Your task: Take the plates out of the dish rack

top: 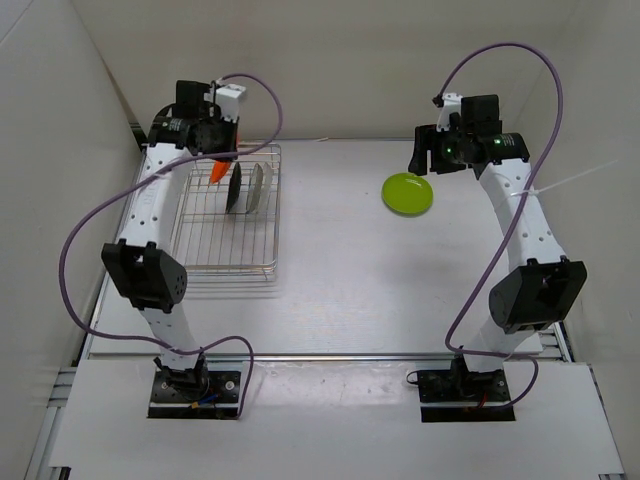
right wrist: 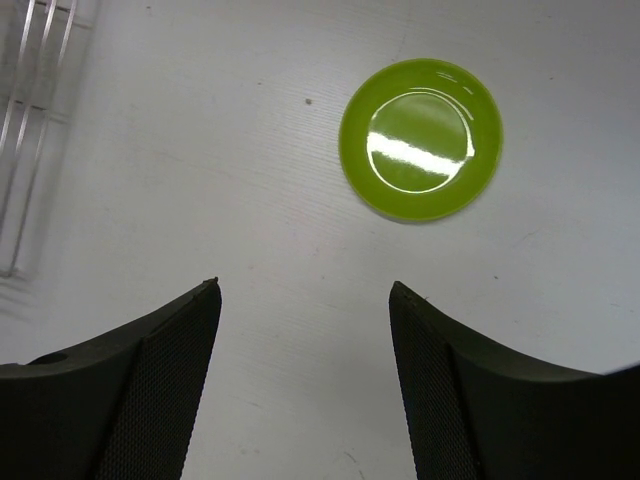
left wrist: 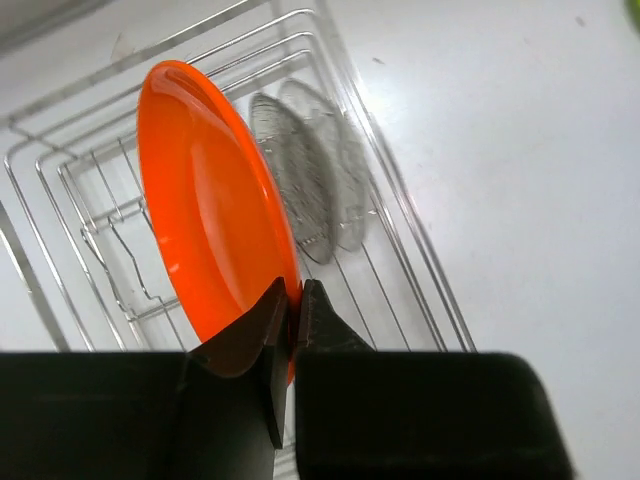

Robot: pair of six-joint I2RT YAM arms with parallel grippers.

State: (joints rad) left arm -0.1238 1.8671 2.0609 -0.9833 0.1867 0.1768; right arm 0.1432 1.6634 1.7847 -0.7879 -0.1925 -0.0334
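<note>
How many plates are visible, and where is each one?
5. The orange plate is held by the left pincer over the dish rack; the black plate and two clear plates stand upright inside it; the green plate lies on the table.

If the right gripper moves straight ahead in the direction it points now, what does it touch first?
Most likely the bare table. The right gripper is open and aims down at plain surface; the lime green plate lies farther on, to the side of that line, though depth is unclear.
</note>
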